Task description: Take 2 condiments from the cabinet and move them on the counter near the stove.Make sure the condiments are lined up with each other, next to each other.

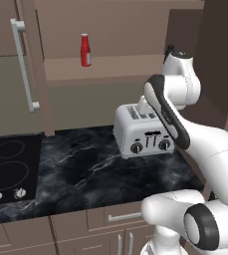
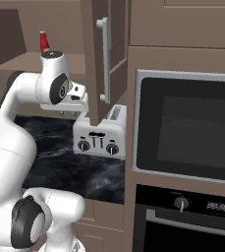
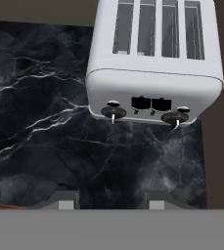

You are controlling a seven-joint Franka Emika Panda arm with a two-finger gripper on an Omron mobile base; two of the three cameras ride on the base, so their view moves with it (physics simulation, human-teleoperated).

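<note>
The slim red bottle (image 1: 85,50) stands upright on the shelf of the brown wall cabinet (image 1: 100,67), whose door (image 1: 6,64) is swung open to the left. Its red cap (image 2: 44,41) peeks over my arm in the right base view. At the shelf's right end a small dark shaker (image 1: 170,49) is mostly hidden behind my upper joint. My gripper (image 3: 112,200) hangs open and holds nothing, pointing down at the black marble counter (image 3: 45,146) just in front of the toaster. The stove (image 1: 6,169) lies at the counter's left.
A silver four-slot toaster (image 3: 152,58) stands on the counter under the shelf, right below my hand. The open door's bar handle (image 2: 104,59) hangs close beside my wrist. A built-in oven (image 2: 187,128) fills the wall to the right. Drawers (image 1: 120,216) run below the counter.
</note>
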